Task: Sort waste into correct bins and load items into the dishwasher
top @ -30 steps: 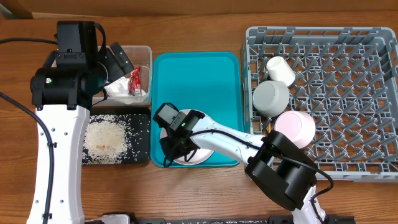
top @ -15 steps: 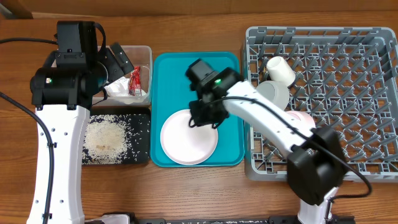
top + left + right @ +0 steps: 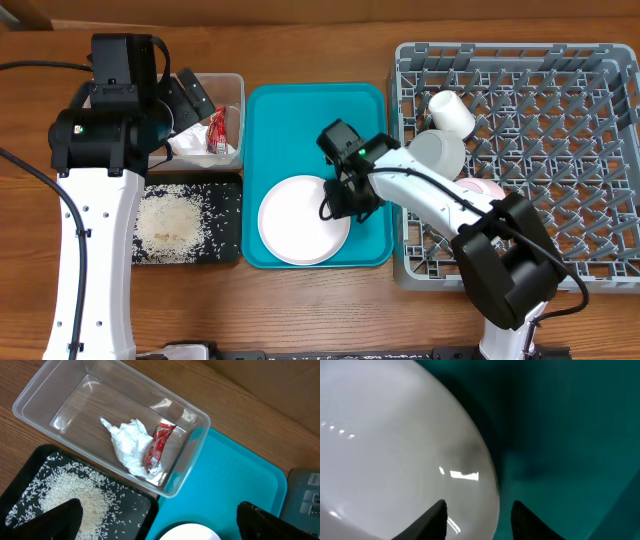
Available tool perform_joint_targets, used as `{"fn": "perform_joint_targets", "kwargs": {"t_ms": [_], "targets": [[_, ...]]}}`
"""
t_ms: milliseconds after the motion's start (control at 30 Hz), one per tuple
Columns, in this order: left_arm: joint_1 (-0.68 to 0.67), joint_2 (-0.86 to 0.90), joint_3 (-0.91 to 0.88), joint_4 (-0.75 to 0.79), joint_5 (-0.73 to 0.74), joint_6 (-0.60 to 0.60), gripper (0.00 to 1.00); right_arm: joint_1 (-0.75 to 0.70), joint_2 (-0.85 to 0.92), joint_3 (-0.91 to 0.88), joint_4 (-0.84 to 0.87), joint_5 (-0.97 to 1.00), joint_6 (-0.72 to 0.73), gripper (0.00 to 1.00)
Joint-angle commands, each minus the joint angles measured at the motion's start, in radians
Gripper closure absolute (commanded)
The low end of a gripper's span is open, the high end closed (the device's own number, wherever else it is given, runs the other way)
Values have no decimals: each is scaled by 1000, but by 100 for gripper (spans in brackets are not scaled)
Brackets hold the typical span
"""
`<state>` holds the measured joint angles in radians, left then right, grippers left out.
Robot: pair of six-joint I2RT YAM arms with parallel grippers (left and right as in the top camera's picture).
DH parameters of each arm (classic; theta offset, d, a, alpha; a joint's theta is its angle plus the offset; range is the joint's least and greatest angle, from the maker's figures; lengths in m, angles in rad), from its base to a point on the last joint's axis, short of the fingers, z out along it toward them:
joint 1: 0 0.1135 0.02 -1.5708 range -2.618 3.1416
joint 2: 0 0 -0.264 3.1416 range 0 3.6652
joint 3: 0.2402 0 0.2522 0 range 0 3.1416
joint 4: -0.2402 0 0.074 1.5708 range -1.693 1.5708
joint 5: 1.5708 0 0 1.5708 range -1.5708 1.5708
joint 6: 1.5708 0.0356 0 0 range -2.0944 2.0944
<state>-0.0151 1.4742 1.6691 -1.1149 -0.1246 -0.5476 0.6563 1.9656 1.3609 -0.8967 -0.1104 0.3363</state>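
The round whitish plate (image 3: 295, 222) lies flat on the teal tray (image 3: 310, 115). My right gripper (image 3: 345, 203) is low at the plate's right rim, open. In the right wrist view one finger (image 3: 436, 519) is over the plate (image 3: 395, 445) and the other over the tray (image 3: 570, 435). My left gripper (image 3: 167, 522) hangs open and empty above the clear tub (image 3: 50, 397), which holds the white tissue (image 3: 127, 445) and red wrapper (image 3: 157, 447). Rice (image 3: 168, 222) lies in the black tray (image 3: 228, 195). The cup (image 3: 452, 112), grey bowl (image 3: 435, 155) and pink bowl (image 3: 487, 187) sit in the grey rack (image 3: 560, 120).
The rack's wall (image 3: 400, 130) stands just right of the teal tray, close to my right arm. The clear tub (image 3: 232, 85) and black tray border the teal tray on its left. Bare wooden table (image 3: 300, 310) runs along the front edge.
My right gripper left the plate's left side, swung up over the teal tray, then dropped to the plate's right rim, and its jaws opened. The left arm has not moved.
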Motion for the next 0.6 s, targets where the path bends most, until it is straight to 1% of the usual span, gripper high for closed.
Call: {"fn": "perform_joint_targets", "kwargs": {"t_ms": [0, 233, 333, 400, 433, 567], "targets": [[2, 5, 14, 0, -6, -6, 0, 5, 0, -67, 63, 23, -4, 55], [2, 5, 14, 0, -6, -6, 0, 4, 0, -145, 149, 24, -4, 57], [2, 5, 14, 0, -6, -6, 0, 4, 0, -143, 182, 24, -4, 74], [2, 5, 14, 0, -6, -6, 0, 0, 0, -132, 185, 24, -4, 92], [2, 5, 14, 0, -6, -6, 0, -3, -1, -118, 174, 24, -4, 96], [2, 5, 14, 0, -6, -6, 0, -26, -25, -17, 74, 24, -22, 96]]}}
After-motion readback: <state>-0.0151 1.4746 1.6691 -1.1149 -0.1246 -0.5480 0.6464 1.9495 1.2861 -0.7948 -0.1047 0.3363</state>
